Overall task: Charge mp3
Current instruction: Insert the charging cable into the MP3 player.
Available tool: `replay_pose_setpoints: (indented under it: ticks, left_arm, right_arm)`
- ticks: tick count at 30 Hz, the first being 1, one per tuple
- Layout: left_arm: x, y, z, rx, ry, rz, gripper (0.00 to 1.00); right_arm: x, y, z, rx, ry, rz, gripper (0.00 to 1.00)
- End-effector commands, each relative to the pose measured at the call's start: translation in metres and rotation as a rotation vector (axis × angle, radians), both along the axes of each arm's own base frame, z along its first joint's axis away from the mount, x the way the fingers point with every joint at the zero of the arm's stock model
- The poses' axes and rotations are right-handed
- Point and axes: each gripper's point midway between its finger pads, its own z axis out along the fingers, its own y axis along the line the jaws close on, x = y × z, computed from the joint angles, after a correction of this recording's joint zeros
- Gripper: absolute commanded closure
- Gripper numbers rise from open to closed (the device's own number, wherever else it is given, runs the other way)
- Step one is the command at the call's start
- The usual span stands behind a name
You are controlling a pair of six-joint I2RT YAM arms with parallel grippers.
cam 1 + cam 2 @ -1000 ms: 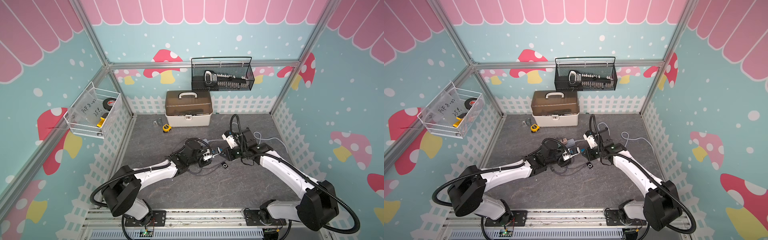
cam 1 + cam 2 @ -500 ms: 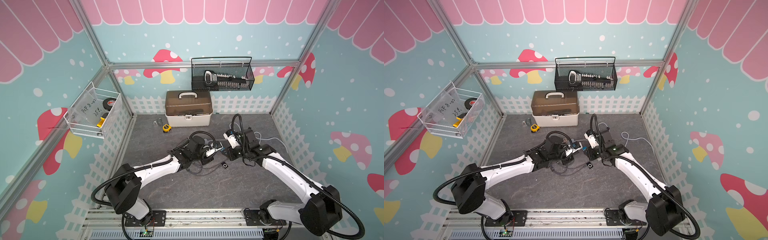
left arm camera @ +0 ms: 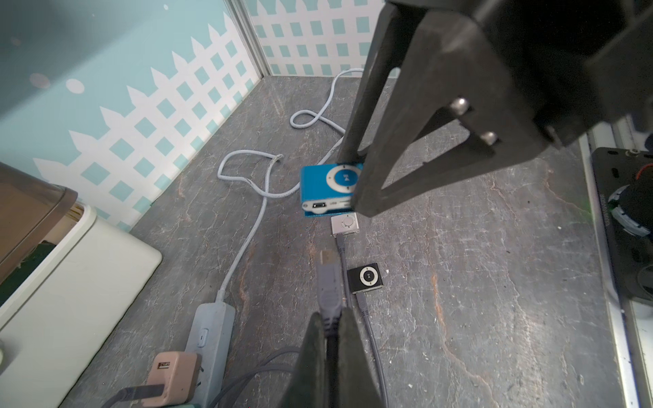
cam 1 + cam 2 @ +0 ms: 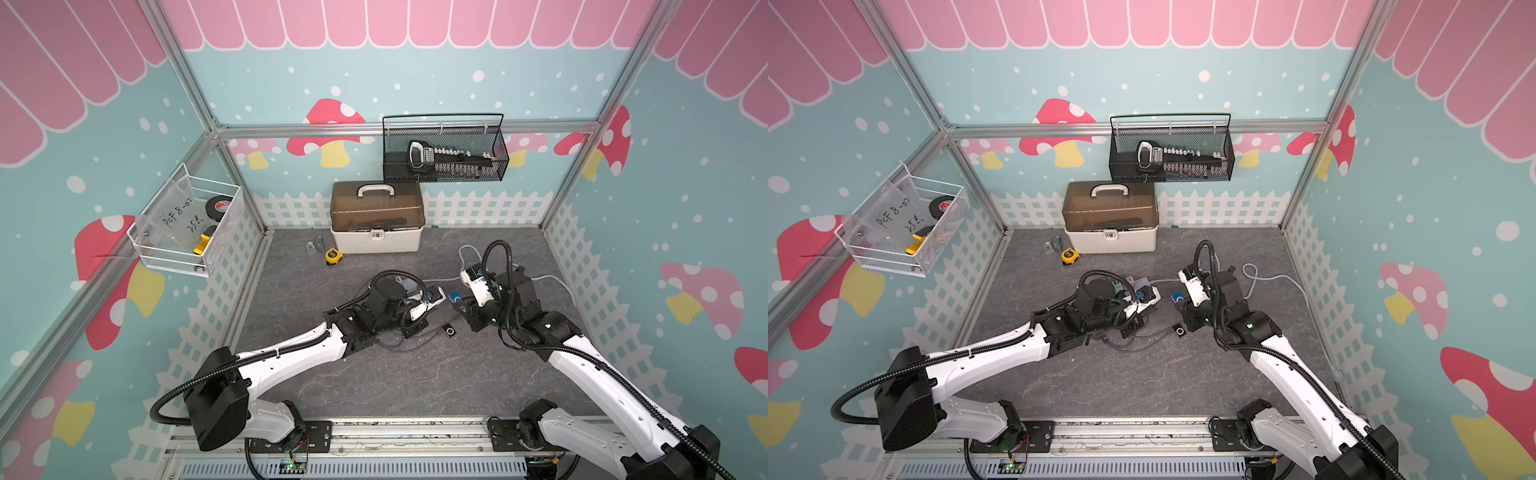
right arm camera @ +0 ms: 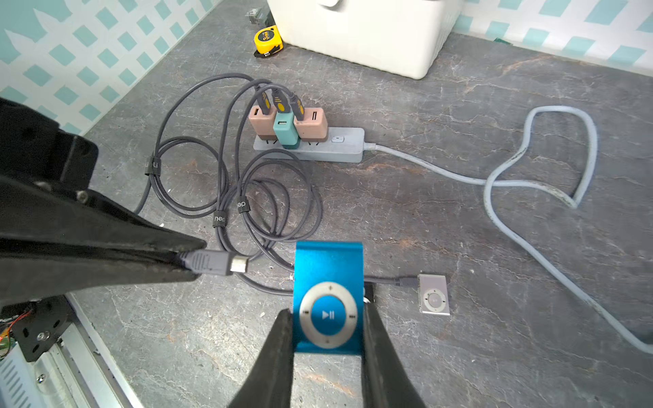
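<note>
In both top views the left arm stretches low from the near-left base toward the middle of the bench. Its wrist is bent so the left gripper points right. The right arm reaches in from the near-right base, elbow up, forearm angled left and far. The right gripper tips down at the blue mp3 player, which sits mid-bench between the two wrists. A black player lies on the bench just nearer than both grippers.

In the left wrist view, the left gripper's fingers are pressed together on a grey cable plug, whose metal tip sticks out past them. The plug aims at the blue mp3 player, apart from it. The player's port edge faces this camera. The right gripper comes down onto it from above. A silver player lies on the bench in line between the plug and the blue one, with a cable in it. The power strip lies to the left, beside the storage case.

In the right wrist view, the right gripper's fingers pinch the blue mp3 player by its two side edges, with the button ring facing the camera. The left gripper enters from the side, its plug just short of the player's edge and not touching it. Farther off, three chargers stand in the power strip, with coiled grey cables running from them. A yellow tape measure lies by the case.
</note>
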Motion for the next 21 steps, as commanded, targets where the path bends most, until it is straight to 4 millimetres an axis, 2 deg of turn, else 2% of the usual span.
replay_pose_setpoints:
  ticks: [1, 9, 21]
  left_arm:
    - [-0.007, 0.005, -0.002, 0.013, 0.016, 0.021, 1.0]
    - [-0.007, -0.002, 0.002, 0.007, -0.018, 0.024, 1.0]
    - [-0.003, -0.013, -0.001, 0.005, -0.026, 0.019, 1.0]
  right_arm:
    - [-0.005, -0.004, -0.005, -0.052, -0.019, 0.017, 0.97]
    - [-0.009, 0.008, -0.006, -0.067, -0.01, 0.058, 0.97]
    - [-0.01, 0.009, -0.004, -0.065, -0.013, 0.055, 0.97]
